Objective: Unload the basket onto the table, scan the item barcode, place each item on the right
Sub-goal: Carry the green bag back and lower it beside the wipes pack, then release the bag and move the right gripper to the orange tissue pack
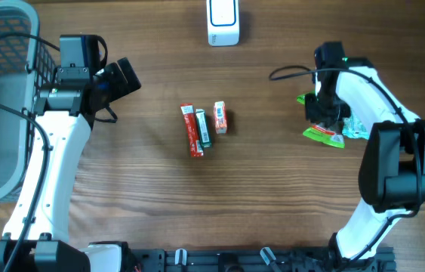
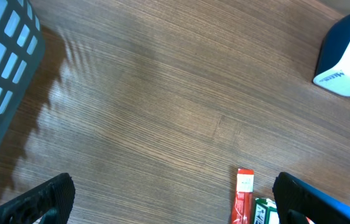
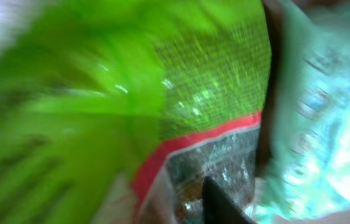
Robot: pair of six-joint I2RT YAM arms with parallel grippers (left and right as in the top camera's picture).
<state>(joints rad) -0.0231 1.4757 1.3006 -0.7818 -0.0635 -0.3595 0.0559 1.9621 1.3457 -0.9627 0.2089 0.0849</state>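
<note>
We see the right gripper (image 1: 322,112) low over a green packet (image 1: 322,135) on the right side of the wooden table (image 1: 272,196), with a pale mint packet (image 1: 357,127) just beside it. In the right wrist view the green packet fills the frame in a blur, and we cannot tell whether the jaws grip it or stand apart. The white and blue scanner (image 1: 223,23) stands at the far edge, well apart from the packet. The left gripper (image 1: 124,75) hangs released, its fingers (image 2: 44,202) spread wide above bare wood, holding nothing. Mid-table lie 3 small items: a red stick (image 1: 191,132), a green stick (image 1: 203,128) against it, and a small orange box (image 1: 220,119) just beside. A grey basket (image 1: 8,7) sits at the left edge.
</note>
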